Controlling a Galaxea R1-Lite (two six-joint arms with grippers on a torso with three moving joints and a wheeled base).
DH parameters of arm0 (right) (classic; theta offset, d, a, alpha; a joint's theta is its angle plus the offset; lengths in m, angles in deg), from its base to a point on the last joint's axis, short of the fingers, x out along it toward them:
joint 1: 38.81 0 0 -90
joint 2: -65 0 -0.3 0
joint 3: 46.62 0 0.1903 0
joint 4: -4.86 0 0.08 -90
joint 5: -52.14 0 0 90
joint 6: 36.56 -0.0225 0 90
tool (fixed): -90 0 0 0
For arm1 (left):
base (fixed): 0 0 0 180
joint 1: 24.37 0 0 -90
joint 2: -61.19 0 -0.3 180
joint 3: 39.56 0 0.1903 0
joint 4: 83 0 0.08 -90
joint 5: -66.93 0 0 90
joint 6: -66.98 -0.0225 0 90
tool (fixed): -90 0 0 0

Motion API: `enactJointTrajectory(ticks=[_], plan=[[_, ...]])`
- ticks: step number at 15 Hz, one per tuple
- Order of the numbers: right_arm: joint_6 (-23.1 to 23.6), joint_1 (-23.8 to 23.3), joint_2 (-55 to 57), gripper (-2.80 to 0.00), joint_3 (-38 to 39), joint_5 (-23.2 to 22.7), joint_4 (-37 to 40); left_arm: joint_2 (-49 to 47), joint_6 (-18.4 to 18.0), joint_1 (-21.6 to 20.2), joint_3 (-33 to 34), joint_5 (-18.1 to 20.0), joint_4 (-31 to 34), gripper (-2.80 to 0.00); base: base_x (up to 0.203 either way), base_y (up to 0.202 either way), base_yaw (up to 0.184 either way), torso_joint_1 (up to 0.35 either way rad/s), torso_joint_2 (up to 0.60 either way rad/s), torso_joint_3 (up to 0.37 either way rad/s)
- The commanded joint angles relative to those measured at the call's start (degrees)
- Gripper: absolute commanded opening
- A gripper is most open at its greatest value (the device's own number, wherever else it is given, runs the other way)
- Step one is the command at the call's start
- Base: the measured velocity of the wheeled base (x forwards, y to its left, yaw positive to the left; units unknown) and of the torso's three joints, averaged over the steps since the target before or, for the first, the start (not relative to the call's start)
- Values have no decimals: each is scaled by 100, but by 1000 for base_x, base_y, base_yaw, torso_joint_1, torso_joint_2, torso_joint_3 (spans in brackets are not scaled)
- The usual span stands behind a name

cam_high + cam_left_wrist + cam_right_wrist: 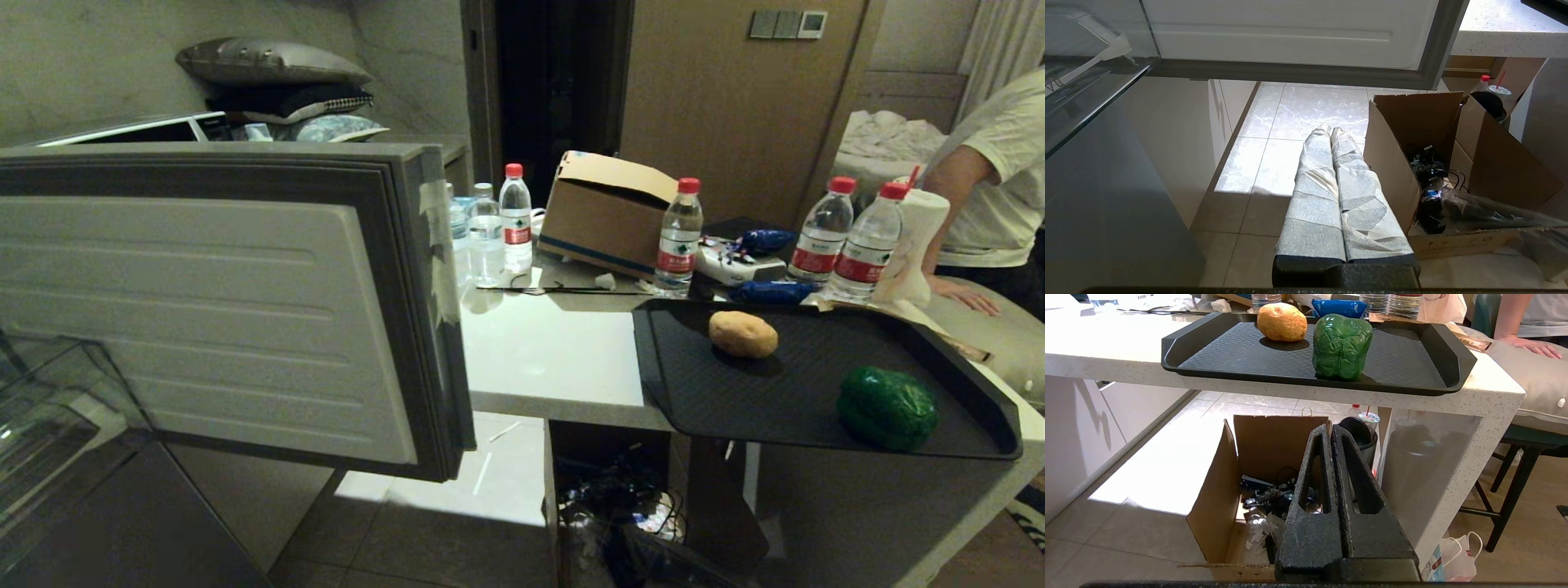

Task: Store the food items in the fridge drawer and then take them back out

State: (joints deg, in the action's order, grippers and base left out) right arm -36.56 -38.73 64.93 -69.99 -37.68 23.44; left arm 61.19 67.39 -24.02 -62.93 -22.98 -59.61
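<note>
White ribbed fridge door (204,302) stands open, ready for loading. On the bench, black tray (784,384) presents potato (742,334) and green pepper (887,407). Left tool (1331,130) and right tool (1331,430) hang low, both pressed together, empty.

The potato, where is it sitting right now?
In the head view the potato lies on the black tray on the white counter, toward the tray's back left, apart from the green pepper.
</note>
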Motion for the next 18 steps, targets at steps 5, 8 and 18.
enactJointTrajectory(ticks=[5,8,18], plan=[[0,1,-1,-280,176,-1,-4,-2,2,0,0,-1,-2,-280,0,0,0,0,0,0],[0,1,-1,-280,176,-1,-4,-9,2,0,0,-1,-2,-280,0,0,0,0,0,0],[0,1,-1,-280,176,-1,-4,-4,2,0,0,-1,-2,-280,0,0,0,0,0,0]])
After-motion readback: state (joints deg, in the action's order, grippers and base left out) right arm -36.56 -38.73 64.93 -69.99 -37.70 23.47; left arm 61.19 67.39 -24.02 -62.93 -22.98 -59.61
